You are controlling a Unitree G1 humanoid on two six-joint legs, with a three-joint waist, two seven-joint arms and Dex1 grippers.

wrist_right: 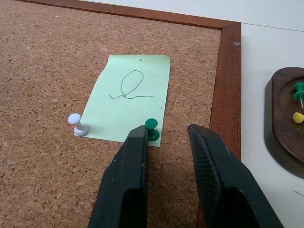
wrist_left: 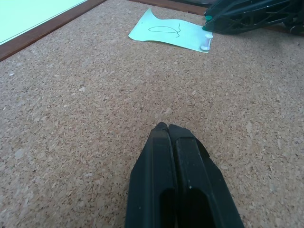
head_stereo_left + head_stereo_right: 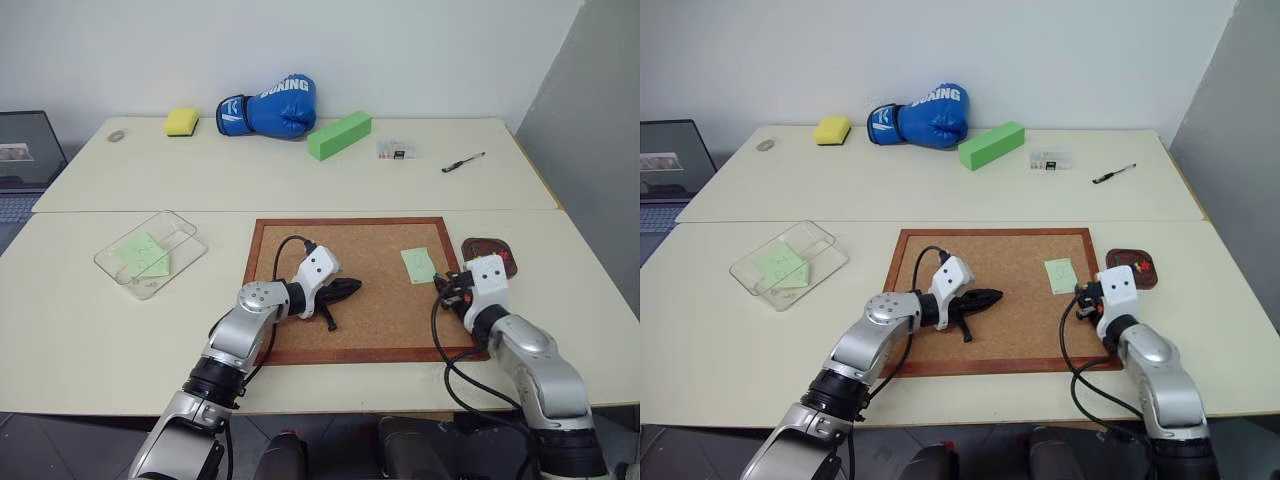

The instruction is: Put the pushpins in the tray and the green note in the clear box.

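Green note (image 1: 130,99) lies by the corkboard's (image 3: 350,340) right edge, two pushpins at its near corners. Right gripper (image 1: 166,133) fingers spread; centre them on the green pushpin (image 1: 151,126), pull straight. Left gripper (image 2: 167,127) pressed together, mid-board.

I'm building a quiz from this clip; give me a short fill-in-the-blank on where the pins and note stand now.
1. The green note lies on the ____.
2. Two pushpins stand at the note's near edge: one white, one ____.
3. The right gripper has its fingers ____, near the green pushpin.
4. The tray already holds a green pin and a ____ one.

Missing words: corkboard; green; open; yellow
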